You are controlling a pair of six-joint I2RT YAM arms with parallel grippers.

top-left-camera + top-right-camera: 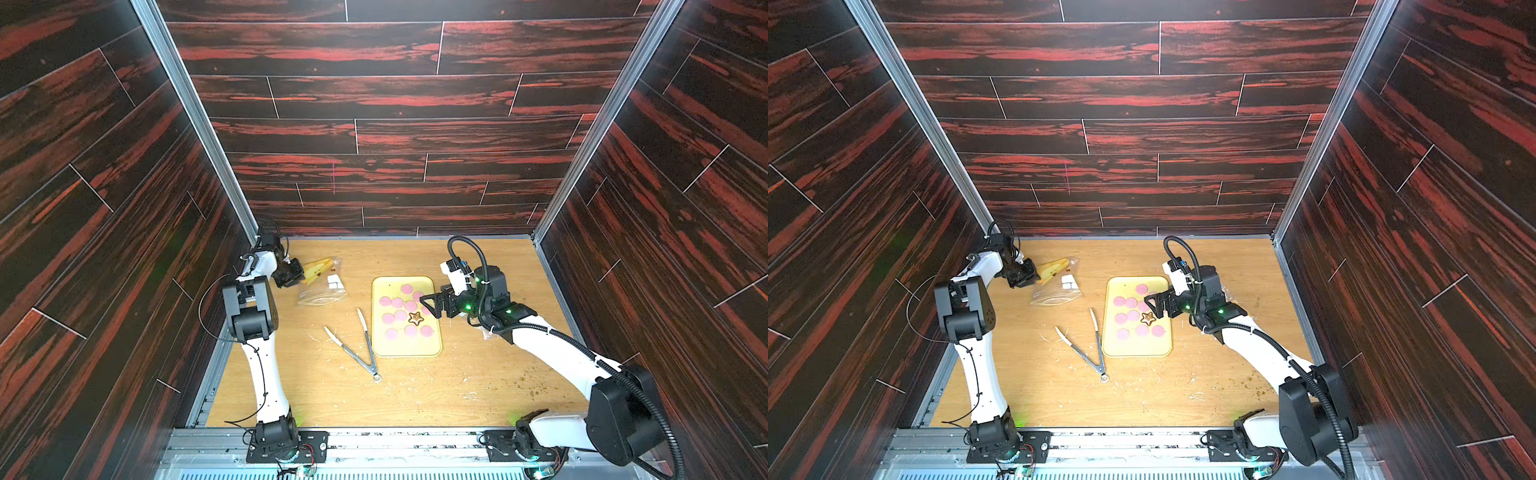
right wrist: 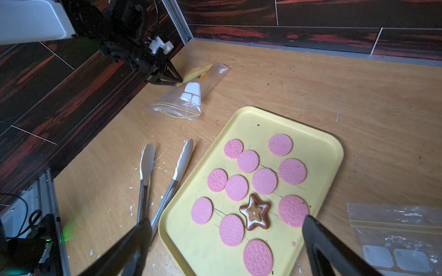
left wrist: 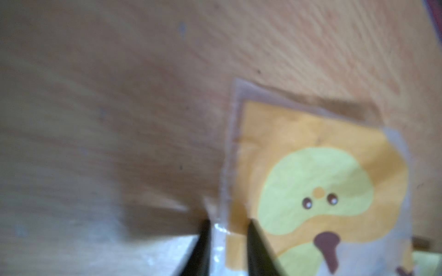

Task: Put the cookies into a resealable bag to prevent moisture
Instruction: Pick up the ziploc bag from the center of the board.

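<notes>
Several round pink cookies (image 2: 264, 181) and one brown star cookie (image 2: 255, 212) lie on a yellow tray (image 2: 263, 119); both top views show the star cookie (image 1: 415, 318) (image 1: 1147, 319). The clear resealable bag (image 1: 322, 286) (image 1: 1057, 282) (image 2: 189, 95), printed yellow with white squares, lies at the back left. My left gripper (image 3: 228, 227) (image 1: 300, 275) (image 2: 178, 80) is closing on the bag's clear edge, its fingers still a little apart. My right gripper (image 2: 226, 222) (image 1: 427, 306) (image 1: 1151, 305) hangs open over the tray's right side, holding nothing.
Metal tongs (image 1: 357, 340) (image 2: 162, 176) lie spread open on the wooden table just left of the tray (image 1: 405, 347). A second clear bag (image 2: 394, 239) lies right of the tray, under my right arm. Crumbs dot the table. Dark panelled walls enclose three sides.
</notes>
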